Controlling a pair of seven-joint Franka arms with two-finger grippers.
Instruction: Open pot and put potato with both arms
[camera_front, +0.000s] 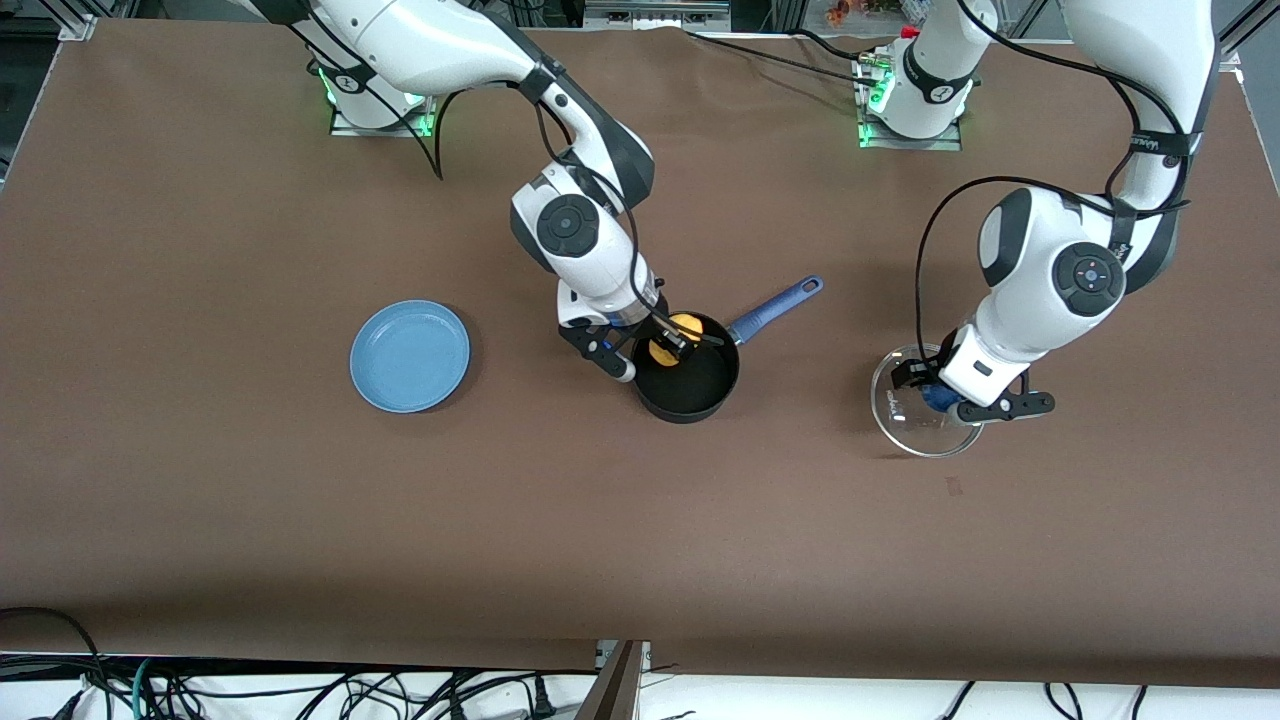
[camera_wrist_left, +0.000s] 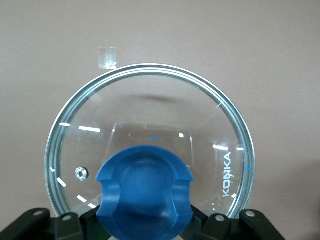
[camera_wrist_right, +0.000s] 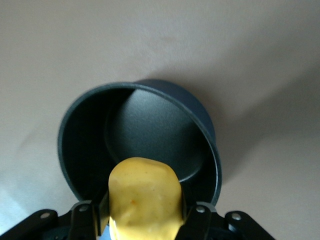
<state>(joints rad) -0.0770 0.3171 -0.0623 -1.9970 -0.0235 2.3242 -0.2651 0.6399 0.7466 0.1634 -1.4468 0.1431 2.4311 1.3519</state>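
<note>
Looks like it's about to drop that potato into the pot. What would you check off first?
1. Pot uncovered, nothing inside: ok.
2. Potato clamped in the right end effector: ok.
3. Potato over the pot's opening: ok, though near the rim on the right arm's side.
4. Lid out of the way: ok, held by its blue knob in the left end effector, toward the left arm's end of the table.
5. Lid resting on the table or just above it: neither, it is held well above it.

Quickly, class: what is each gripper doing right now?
Left gripper: shut on the lid's blue knob, beside the pot.
Right gripper: shut on the potato, over the pot.
</note>
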